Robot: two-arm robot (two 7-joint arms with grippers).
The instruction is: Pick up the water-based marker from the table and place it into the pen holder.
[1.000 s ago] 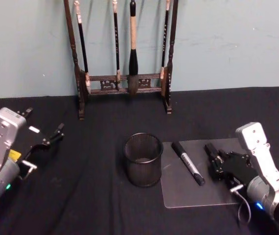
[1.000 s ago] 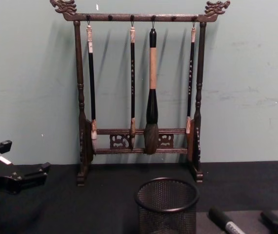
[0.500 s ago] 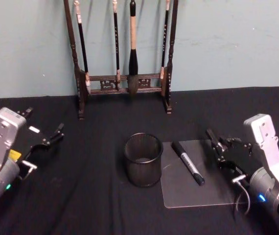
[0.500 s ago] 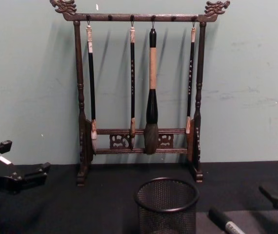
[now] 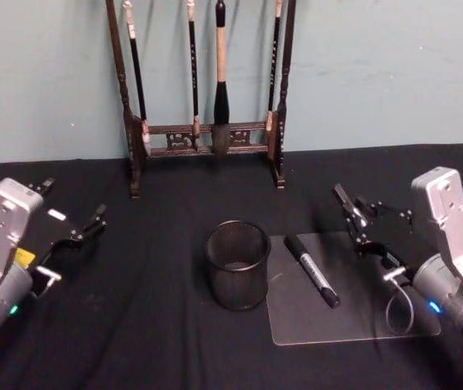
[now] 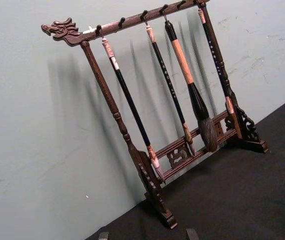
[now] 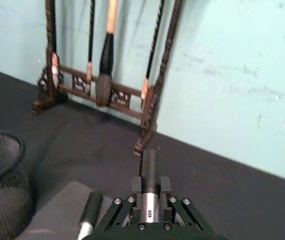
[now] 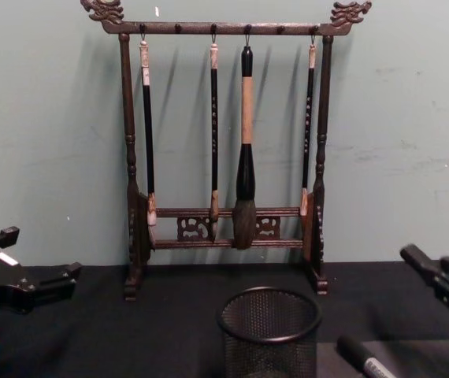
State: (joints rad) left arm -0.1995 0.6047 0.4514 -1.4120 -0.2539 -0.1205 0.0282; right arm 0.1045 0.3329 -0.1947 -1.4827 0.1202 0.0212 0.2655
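Black mesh pen holder holds nothing; we find one marker lying ungrasped beside it. Nearby hovers the right end effector, clenched on another; the left end effector sits parked leftward, released.

A pale blue-green wall backs a black-covered table bearing a dark wooden brush rack.

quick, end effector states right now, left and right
Left end effector: open, holding nothing.
Right end effector: closed, holding a marker.
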